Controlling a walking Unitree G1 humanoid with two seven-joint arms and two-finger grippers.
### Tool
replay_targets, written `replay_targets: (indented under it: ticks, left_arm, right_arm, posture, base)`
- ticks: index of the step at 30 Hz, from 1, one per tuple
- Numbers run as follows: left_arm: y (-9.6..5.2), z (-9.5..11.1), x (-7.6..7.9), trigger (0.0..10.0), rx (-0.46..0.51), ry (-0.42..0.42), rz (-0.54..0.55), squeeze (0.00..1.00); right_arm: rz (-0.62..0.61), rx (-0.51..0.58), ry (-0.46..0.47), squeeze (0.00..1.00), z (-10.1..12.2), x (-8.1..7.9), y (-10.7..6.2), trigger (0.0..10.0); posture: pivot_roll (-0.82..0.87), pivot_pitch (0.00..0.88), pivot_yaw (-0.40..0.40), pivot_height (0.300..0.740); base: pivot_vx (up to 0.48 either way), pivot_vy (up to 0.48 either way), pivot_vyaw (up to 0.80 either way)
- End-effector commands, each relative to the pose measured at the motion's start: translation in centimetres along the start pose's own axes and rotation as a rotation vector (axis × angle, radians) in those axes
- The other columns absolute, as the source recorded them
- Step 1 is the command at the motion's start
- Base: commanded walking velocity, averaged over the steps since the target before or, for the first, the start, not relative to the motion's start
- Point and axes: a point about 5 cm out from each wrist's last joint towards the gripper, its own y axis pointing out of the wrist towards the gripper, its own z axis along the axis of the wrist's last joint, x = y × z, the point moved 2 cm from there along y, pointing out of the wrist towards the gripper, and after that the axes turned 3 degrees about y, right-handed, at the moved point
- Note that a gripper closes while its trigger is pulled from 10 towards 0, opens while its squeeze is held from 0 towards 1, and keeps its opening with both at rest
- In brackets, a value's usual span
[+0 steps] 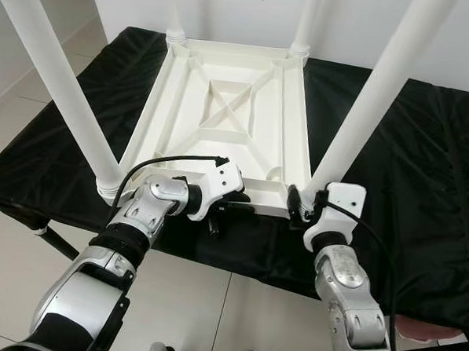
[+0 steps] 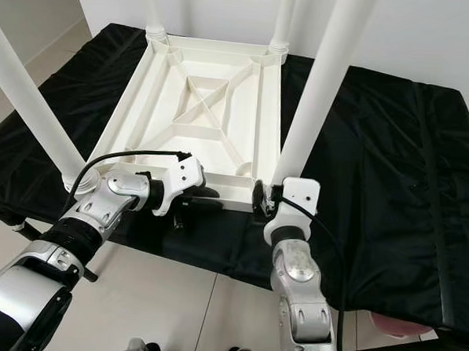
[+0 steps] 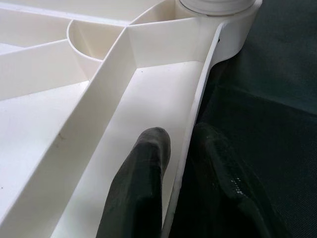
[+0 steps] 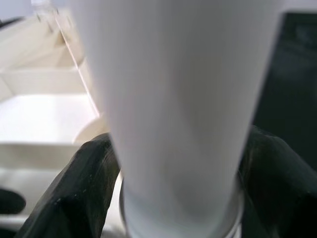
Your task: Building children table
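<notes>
A white plastic table top [image 1: 222, 112] lies upside down on a black cloth, ribs facing up. Four white legs stand in its corner sockets: the near left leg [image 1: 58, 80], the near right leg [image 1: 381, 89] and two far ones [image 1: 305, 22]. My left gripper [image 1: 231, 203] is shut on the top's near rim [image 3: 190, 148], with one finger [image 3: 138, 188] inside the rim and the other outside it. My right gripper [image 1: 305, 203] is shut on the base of the near right leg [image 4: 178, 99], and its fingers [image 4: 79, 188] wrap the leg just above the socket.
The black-covered work table [image 1: 424, 154] extends well to the right of the table top; its near edge lies just below my grippers. Pale tiled floor [image 1: 211, 316] lies in front, a white wall stands behind, and a pinkish object [image 1: 423, 331] sits low on the right.
</notes>
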Motion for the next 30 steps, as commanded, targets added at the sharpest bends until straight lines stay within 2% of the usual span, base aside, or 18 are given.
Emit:
replay_targets:
  ticks: [1, 9, 14, 17, 19, 25, 30]
  left_arm:
    - [-0.4, -1.6, -0.1, 10.0, -0.045, -0.054, 0.078, 0.0]
    - [-0.4, -1.5, 0.0, 10.0, -0.042, -0.052, 0.071, 0.0]
    - [-0.4, -1.5, 0.0, 10.0, -0.04, -0.051, 0.066, 0.0]
    - [-0.4, -1.5, 0.0, 10.0, -0.04, -0.049, 0.061, 0.0]
    - [-0.4, -1.5, 0.0, 10.0, -0.04, -0.048, 0.061, 0.0]
    - [-0.4, -1.5, 0.0, 10.0, -0.039, -0.049, 0.061, 0.0]
    - [-0.6, -1.6, 0.0, 10.0, -0.041, -0.051, 0.064, 0.0]
  right_arm:
    - [0.005, 0.032, -0.031, 0.0, 0.4, 0.3, -0.2, 10.0]
    - [0.016, 0.058, -0.067, 0.0, 0.9, 1.2, 0.2, 10.0]
    - [0.091, 0.065, -0.089, 0.0, 1.4, 1.1, 0.8, 10.0]
    - [0.268, 0.056, -0.096, 0.0, 2.2, 0.6, 1.2, 10.0]
    - [0.313, 0.051, -0.104, 0.0, 2.5, 0.6, 1.3, 10.0]
    - [0.354, 0.042, -0.111, 0.0, 2.7, 0.8, 1.4, 10.0]
    - [0.397, 0.035, -0.106, 0.0, 3.2, 1.6, 1.9, 10.0]
  posture:
    - [-0.09, 0.146, 0.032, 0.74]
    - [-0.09, 0.144, 0.035, 0.74]
    - [-0.09, 0.145, 0.037, 0.74]
    - [-0.08, 0.145, 0.041, 0.74]
    - [-0.08, 0.146, 0.04, 0.74]
    - [-0.08, 0.145, 0.039, 0.74]
    - [-0.08, 0.145, 0.038, 0.74]
  base:
    - [0.0, 0.0, 0.0]
    - [0.0, 0.0, 0.0]
    - [0.0, 0.0, 0.0]
    - [0.0, 0.0, 0.0]
    - [0.0, 0.0, 0.0]
    - [0.0, 0.0, 0.0]
    - [0.0, 0.0, 0.0]
